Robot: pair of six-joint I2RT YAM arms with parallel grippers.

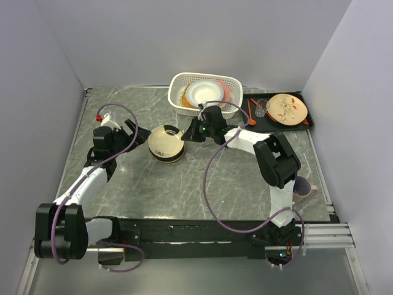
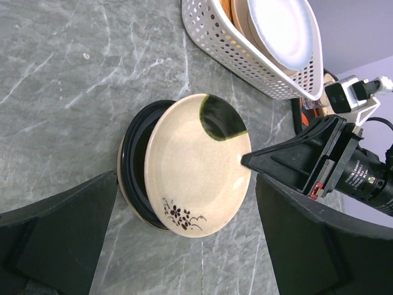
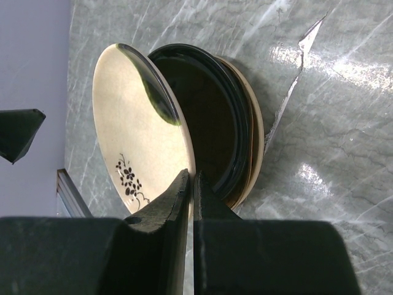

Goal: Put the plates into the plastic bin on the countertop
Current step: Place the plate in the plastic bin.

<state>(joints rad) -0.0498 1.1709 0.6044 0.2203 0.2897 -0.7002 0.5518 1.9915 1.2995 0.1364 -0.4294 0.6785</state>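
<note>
A cream plate with a black flower sprig and a dark green patch (image 1: 164, 141) (image 2: 193, 163) (image 3: 138, 129) is tilted up off a stack on the countertop (image 1: 184, 187). Under it lie a black plate (image 2: 132, 163) (image 3: 215, 117) and a tan plate (image 3: 255, 138). My right gripper (image 1: 186, 136) (image 3: 191, 178) is shut on the cream plate's rim; it also shows in the left wrist view (image 2: 247, 159). My left gripper (image 1: 138, 132) (image 2: 186, 184) is open and empty, just left of the stack. The white plastic bin (image 1: 178, 80) (image 2: 227, 43) holds a white plate (image 1: 207, 92) and orange plates (image 1: 226, 92).
A flat black tray (image 1: 310, 120) at the back right holds a cream plate with red-orange leaf marks (image 1: 287, 107), a small glass (image 1: 262, 107) and an orange spoon (image 1: 252, 114). A mug (image 1: 304, 184) stands by the right arm. Walls close in three sides.
</note>
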